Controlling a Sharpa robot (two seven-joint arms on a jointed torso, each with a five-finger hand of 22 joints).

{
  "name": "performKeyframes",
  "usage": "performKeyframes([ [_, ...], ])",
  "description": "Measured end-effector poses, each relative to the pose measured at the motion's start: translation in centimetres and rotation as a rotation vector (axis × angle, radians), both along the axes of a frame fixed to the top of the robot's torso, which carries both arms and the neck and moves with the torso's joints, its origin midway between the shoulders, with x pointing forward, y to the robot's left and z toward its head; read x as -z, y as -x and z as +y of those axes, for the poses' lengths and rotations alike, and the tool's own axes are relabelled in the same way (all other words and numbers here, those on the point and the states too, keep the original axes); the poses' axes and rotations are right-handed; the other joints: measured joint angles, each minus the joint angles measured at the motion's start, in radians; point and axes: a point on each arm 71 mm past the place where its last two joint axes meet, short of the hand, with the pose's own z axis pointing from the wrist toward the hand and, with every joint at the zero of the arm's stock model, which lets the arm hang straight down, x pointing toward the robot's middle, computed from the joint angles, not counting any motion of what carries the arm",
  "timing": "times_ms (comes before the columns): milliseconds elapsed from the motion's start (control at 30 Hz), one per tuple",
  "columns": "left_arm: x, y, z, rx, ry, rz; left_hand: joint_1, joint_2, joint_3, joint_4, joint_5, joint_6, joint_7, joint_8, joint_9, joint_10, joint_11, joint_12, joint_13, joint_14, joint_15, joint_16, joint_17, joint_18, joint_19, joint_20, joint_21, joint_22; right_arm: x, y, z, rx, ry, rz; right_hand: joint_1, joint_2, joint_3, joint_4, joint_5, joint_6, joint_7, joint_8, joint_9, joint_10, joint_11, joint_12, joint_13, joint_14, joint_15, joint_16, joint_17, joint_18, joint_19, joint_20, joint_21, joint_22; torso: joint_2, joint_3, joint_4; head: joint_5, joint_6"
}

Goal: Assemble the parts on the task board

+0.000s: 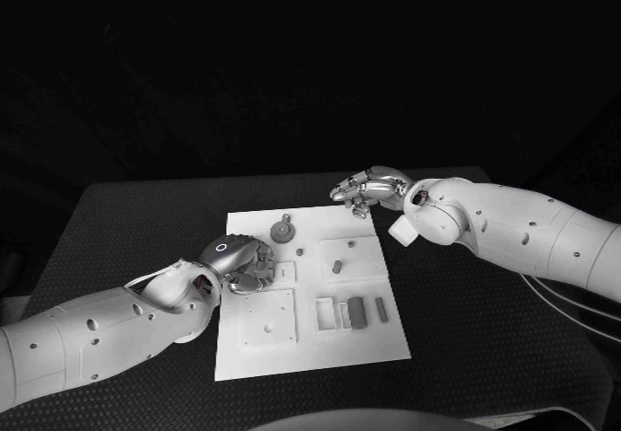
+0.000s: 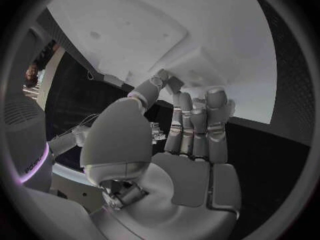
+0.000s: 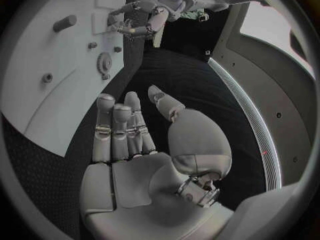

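Now the left robot hand [image 1: 237, 262] holds its fingertips above the task board [image 1: 375, 341] — right robot hand [image 1: 369, 190] hovers empty, fingers apart.

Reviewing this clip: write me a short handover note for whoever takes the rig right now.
Left hand: above the left part of the task board, fingers curled in the air; whether it holds a part cannot be told.
Right hand: empty, fingers apart, above the board's far right corner.
Things: gear lies near the board's far edge; a small peg sits on the square plate in the middle; grey blocks stand in the near row.
Done: cannot be judged.
Left: place any loose parts.
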Motion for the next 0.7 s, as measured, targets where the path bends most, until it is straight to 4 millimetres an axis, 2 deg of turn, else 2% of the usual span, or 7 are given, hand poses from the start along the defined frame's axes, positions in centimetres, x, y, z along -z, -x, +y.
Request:
performKeyframes([
  [133, -0.01, 0.01, -0.02, 0.001, 0.000, 0.001, -0.001, 0.021, 0.001, 0.007, 0.000, 0.000, 0.000, 0.000, -0.005, 0.004, -0.004, 0.000, -0.001, 0.000, 0.000, 0.000, 0.000, 0.000, 0.000, 0.000, 0.000, 0.000, 0.01, 0.00, -0.02, 0.000, 0.000, 0.000, 0.000, 0.000, 0.000, 0.000, 0.000, -0.003, 0.003, 0.000, 0.000, 0.000, 0.000, 0.000, 0.000, 0.000, 0.000, 0.000, 0.000, 0.000, 0.000, 0.000, 0.000, 0.000, 0.000, 0.0000, 0.0000, 0.000, 0.001],
  [700, -0.05, 0.03, -0.06, 0.002, 0.004, 0.003, -0.016, 0.080, -0.006, 0.018, 0.001, -0.010, 0.013, -0.029, -0.032, 0.003, -0.004, 0.000, -0.005, 0.003, 0.003, 0.004, 0.000, -0.006, -0.004, -0.004, 0.004, 0.000, 0.03, 0.02, -0.07, 0.001, 0.000, 0.001, 0.000, 0.000, 0.000, 0.000, 0.000, -0.001, 0.005, 0.000, 0.000, 0.000, 0.000, 0.000, -0.001, 0.000, 0.000, 0.000, 0.000, 0.000, 0.000, 0.000, 0.000, 0.000, 0.000, 0.0001, 0.0000, -0.002, 0.000],
])
